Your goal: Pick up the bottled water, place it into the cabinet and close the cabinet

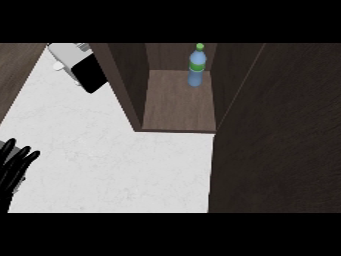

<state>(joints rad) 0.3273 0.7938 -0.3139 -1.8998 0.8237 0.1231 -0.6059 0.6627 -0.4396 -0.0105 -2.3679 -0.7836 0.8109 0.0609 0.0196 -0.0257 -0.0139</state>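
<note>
The bottled water (196, 67), blue with a green cap and green label, stands upright inside the open cabinet (179, 107), toward the back right of its wooden shelf. The cabinet's dark door (284, 130) fills the right side of the view, swung out over the counter. My left hand (3, 172) rests at the lower left edge, fingers straight and pointing up, far from the bottle. My right hand does not show anywhere.
A white speckled counter (106, 150) spreads in front of the cabinet. At the back left sits a white appliance with a black panel (88, 70). Dark wood flooring (3, 75) borders the counter at the left.
</note>
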